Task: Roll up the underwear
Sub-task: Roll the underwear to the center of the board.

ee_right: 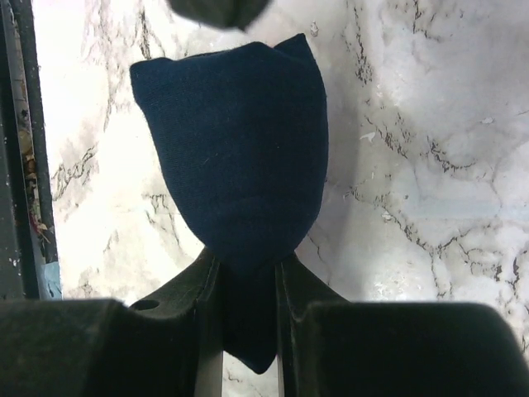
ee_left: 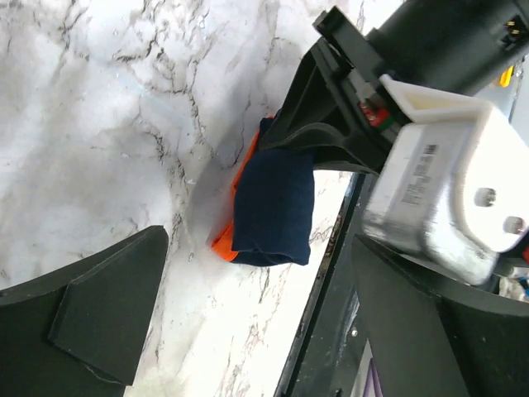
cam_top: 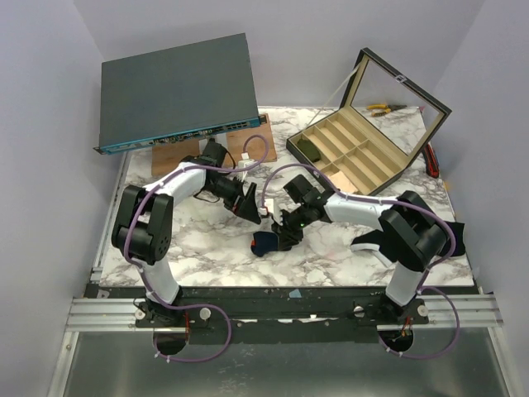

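Note:
The underwear (cam_top: 265, 243) is a small, folded navy bundle with orange trim, lying on the marble table near the middle front. My right gripper (cam_top: 283, 237) is shut on its near end; in the right wrist view the navy fabric (ee_right: 235, 149) is pinched between the two fingers (ee_right: 246, 289). My left gripper (cam_top: 246, 203) hovers open and empty just behind and left of the bundle. In the left wrist view the underwear (ee_left: 273, 207) lies ahead of the spread fingers (ee_left: 264, 331), with the right gripper's black fingers on its far end. No waistband or lettering shows.
A dark network switch (cam_top: 178, 91) stands over a flat wooden board at the back left. An open compartment case (cam_top: 364, 149) stands at the back right. A black cloth with a white edge (cam_top: 453, 240) lies under the right arm. Small tools (cam_top: 378, 107) lie behind the case.

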